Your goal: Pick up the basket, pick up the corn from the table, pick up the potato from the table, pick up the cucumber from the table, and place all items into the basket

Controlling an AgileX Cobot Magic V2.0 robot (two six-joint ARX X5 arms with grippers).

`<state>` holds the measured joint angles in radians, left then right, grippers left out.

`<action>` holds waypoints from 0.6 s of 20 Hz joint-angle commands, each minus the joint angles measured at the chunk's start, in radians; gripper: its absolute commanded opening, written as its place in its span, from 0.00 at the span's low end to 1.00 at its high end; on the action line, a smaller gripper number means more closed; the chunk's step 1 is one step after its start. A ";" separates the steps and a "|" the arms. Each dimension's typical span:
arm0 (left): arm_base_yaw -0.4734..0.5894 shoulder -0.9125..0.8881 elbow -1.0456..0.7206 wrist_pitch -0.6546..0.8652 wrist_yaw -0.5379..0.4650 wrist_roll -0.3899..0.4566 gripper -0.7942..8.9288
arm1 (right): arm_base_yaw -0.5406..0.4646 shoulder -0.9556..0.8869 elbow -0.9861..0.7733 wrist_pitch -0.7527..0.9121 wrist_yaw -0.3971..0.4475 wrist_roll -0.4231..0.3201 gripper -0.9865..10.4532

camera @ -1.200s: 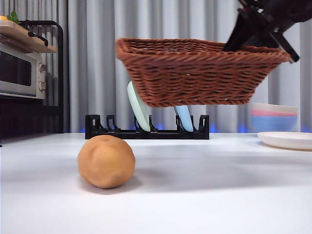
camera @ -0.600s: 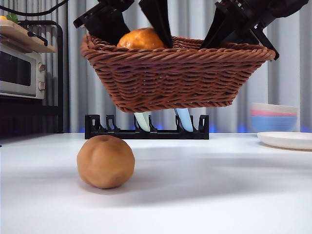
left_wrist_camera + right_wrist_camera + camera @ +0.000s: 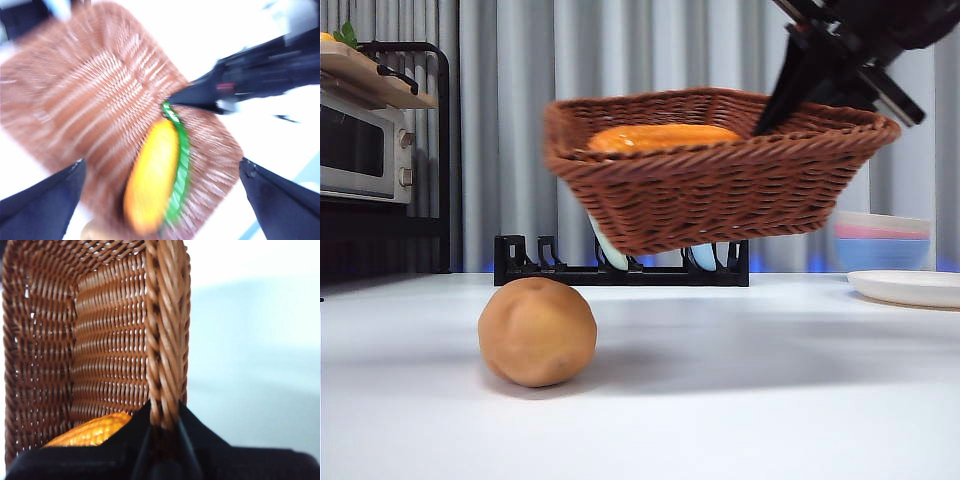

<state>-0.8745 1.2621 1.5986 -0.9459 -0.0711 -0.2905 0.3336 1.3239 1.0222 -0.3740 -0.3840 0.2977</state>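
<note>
You see a reddish-brown woven basket (image 3: 720,180), glossy orange-yellow corn (image 3: 152,177), green cucumber, matte tan potato (image 3: 537,332), black jaws.

Front view low, level across table; both wrist views close, sharing basket (image 3: 720,170) and corn (image 3: 152,175).

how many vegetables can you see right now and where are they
3. The corn and cucumber lie inside the basket, which the right gripper holds in the air by its rim. The potato sits on the table. Others may be hidden.
</note>
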 commanded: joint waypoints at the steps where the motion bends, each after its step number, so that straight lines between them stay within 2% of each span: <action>1: -0.027 -0.067 -0.006 -0.096 0.016 -0.006 0.66 | -0.052 -0.002 -0.003 0.018 -0.009 -0.002 0.08; 4: -0.068 -0.128 -0.007 -0.254 0.011 -0.060 0.66 | -0.116 -0.002 -0.003 0.018 -0.010 -0.004 0.08; 6: -0.105 -0.129 -0.023 -0.334 -0.089 -0.116 0.66 | -0.152 -0.002 -0.003 0.018 -0.011 -0.004 0.08; 8: -0.141 -0.128 -0.105 -0.316 -0.166 -0.193 0.66 | -0.176 -0.002 -0.003 0.018 -0.034 -0.004 0.08; 12: -0.140 -0.125 -0.379 -0.142 -0.169 -0.280 0.66 | -0.214 -0.002 -0.003 0.018 -0.066 -0.004 0.08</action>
<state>-1.0145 1.1378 1.2316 -1.0885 -0.2344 -0.5354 0.1211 1.3239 1.0222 -0.3740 -0.4377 0.2913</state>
